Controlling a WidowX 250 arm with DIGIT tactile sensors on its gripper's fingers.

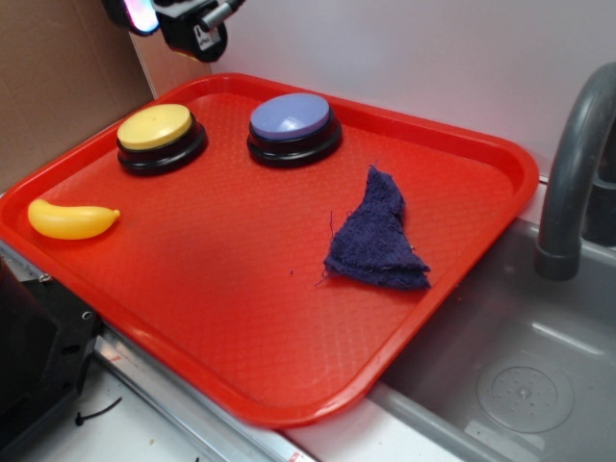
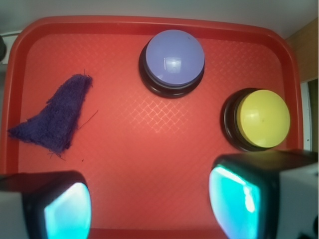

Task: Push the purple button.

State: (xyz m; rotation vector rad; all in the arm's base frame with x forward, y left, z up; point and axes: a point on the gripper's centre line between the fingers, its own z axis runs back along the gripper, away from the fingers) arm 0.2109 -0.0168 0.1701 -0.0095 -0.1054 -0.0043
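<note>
Claw [image 2: 149, 209] is being held high above the red tray [image 2: 149, 149], jaws spread wide apart and gripping nothing; the two glowing teal pads [image 2: 67, 211] are framing the bottom of the wrist view with bare tray showing between them. In the exterior view only the claw's underside [image 1: 197, 24] is being caught at the top edge, up beyond the tray's far-left corner.

Purple button [image 2: 173, 57] is sitting ahead of the claw and slightly toward the right pad's side, near the far rim, well apart from the jaws. Yellow button [image 2: 261, 119] is lying closer, just ahead of the right pad. Dark blue rag [image 2: 57, 117] is resting ahead of the left pad, well off to the side. Toy banana [image 1: 72, 219] is being seen only from outside.

Judgement: approach is not yet begun. The claw is best being shut first, carried forward until centred over the lavender dome, then lowered straight down. Drift toward the yellow button is to be avoided.
</note>
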